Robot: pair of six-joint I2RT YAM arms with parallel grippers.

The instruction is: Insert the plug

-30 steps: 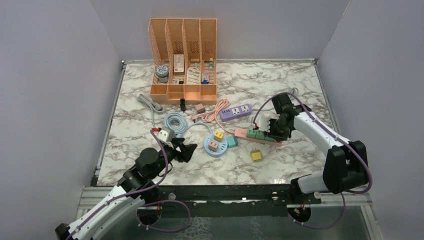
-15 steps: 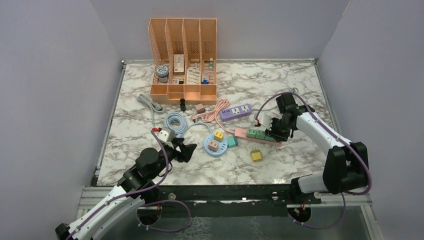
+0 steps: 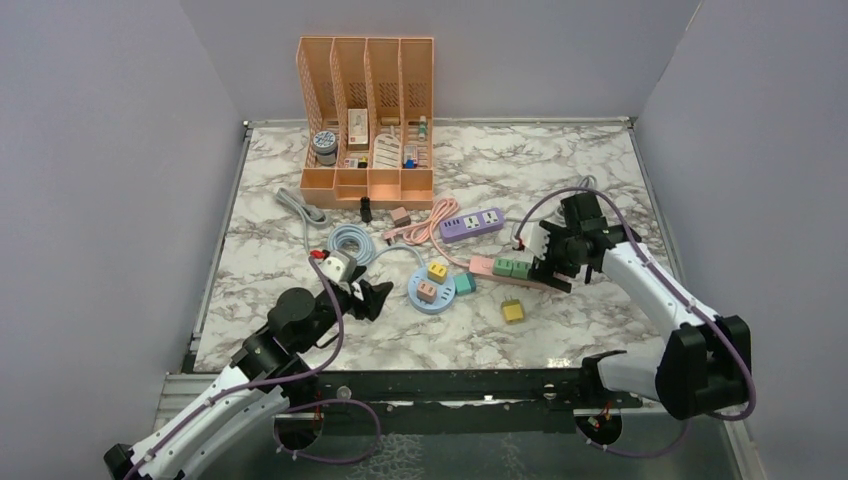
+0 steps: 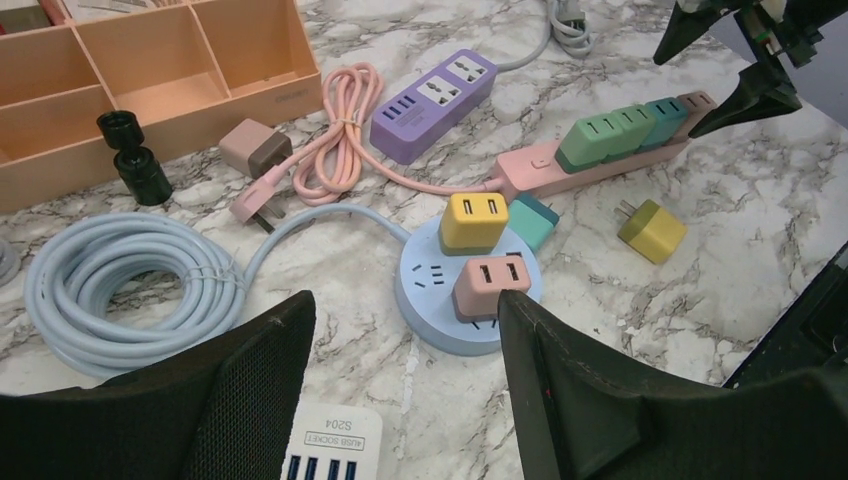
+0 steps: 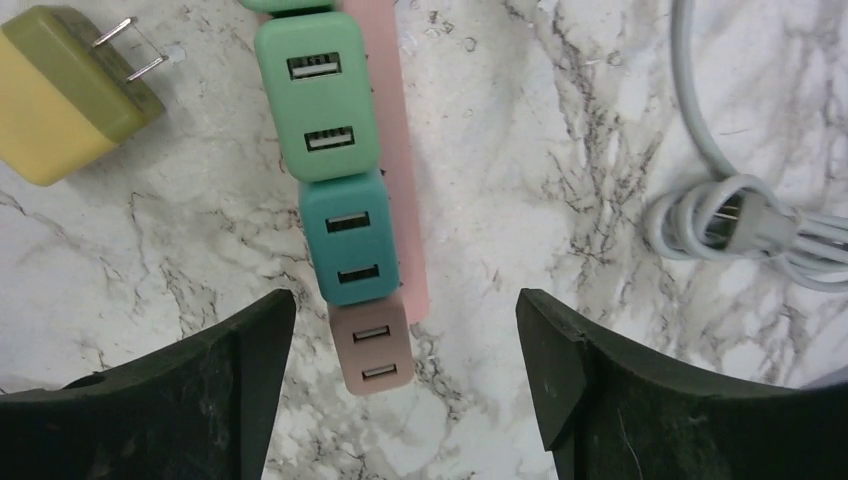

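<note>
My right hand hangs over the far end of the pink power strip, fingers spread wide and grasping nothing. The plug, a small brownish-pink block, sits below and between them at the strip's last socket, touching the teal block beside it. Next along the strip is a green one. I judge the pushing-in step to be done, with the hand at the letting-go stage. From above the plug seems to overhang the strip's end a little, and I cannot tell whether its pins are fully home.

The next move calls for a straight lift clear, without brushing the row. If the plug is proud, it needs a press from above first.

My left hand is half open and empty. It hovers near a white socket block and looks towards the round blue socket hub.

The marble-patterned table is crowded. A loose yellow plug lies just beside the strip, a grey cord is coiled on the other side, and a purple strip lies further back. An orange desk organiser stands at the rear, with plain lavender walls closing in three sides.
</note>
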